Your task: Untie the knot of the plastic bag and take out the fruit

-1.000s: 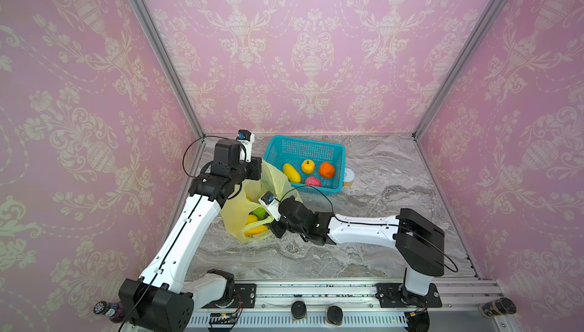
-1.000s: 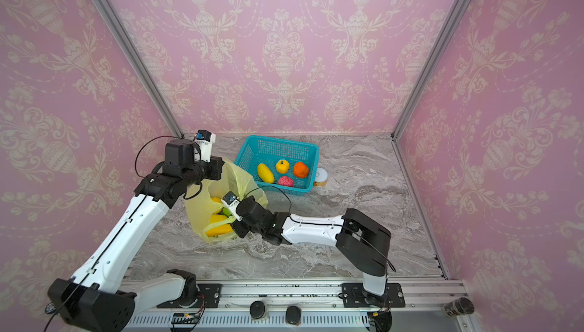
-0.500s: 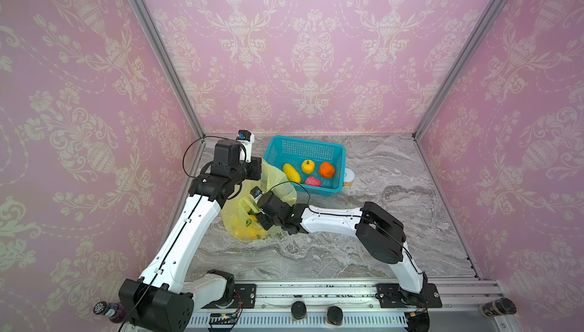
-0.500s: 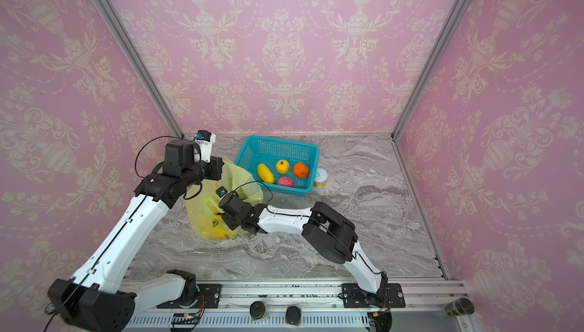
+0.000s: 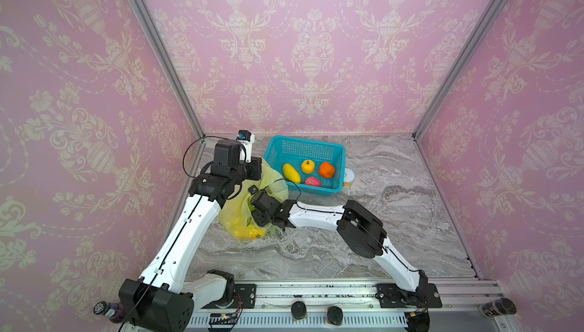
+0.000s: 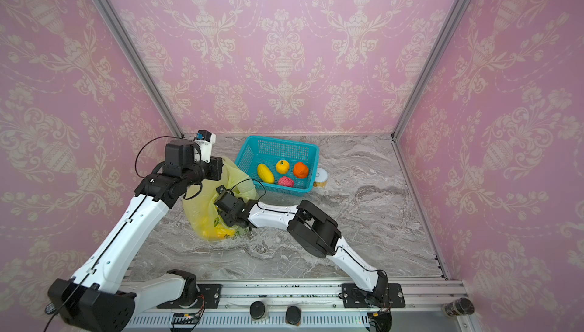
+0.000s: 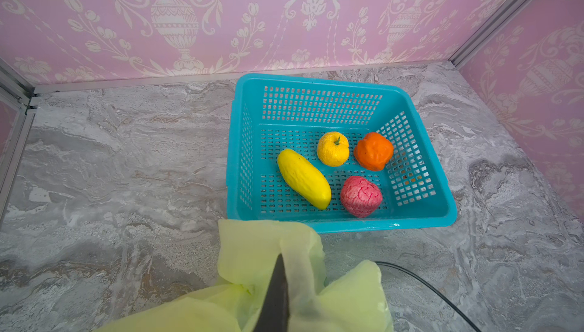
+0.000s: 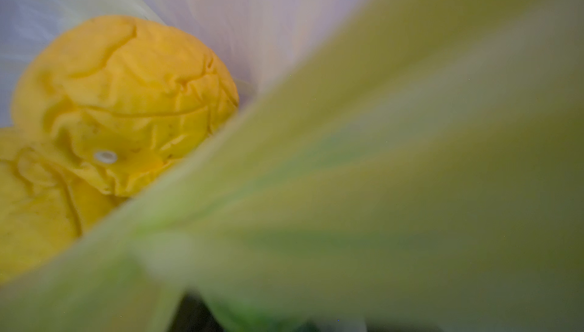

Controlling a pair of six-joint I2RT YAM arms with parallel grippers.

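Observation:
The yellow-green plastic bag (image 5: pixel 235 220) (image 6: pixel 202 216) lies left of the middle with its mouth held up. My left gripper (image 7: pixel 279 261) is shut on the bag's upper edge (image 7: pixel 252 251), near the basket's front left corner. My right gripper (image 5: pixel 254 215) reaches from the right into the bag's mouth, and plastic hides its fingers. In the right wrist view a crumpled yellow fruit (image 8: pixel 126 93) lies inside the bag behind blurred plastic. Yellow fruit (image 5: pixel 249 232) shows through the bag's bottom. The knot is out of view.
A teal basket (image 5: pixel 303 141) (image 7: pixel 316 81) at the back holds a long yellow fruit (image 7: pixel 303 178), a round yellow one (image 7: pixel 333 148), an orange one (image 7: pixel 373 150) and a pink-red one (image 7: pixel 360 196). A small can (image 5: pixel 348 177) stands at its right. Pink walls close three sides.
The right arm has folded in from the right and its gripper has gone leftward, deeper into the bag's mouth. The left arm holds still.

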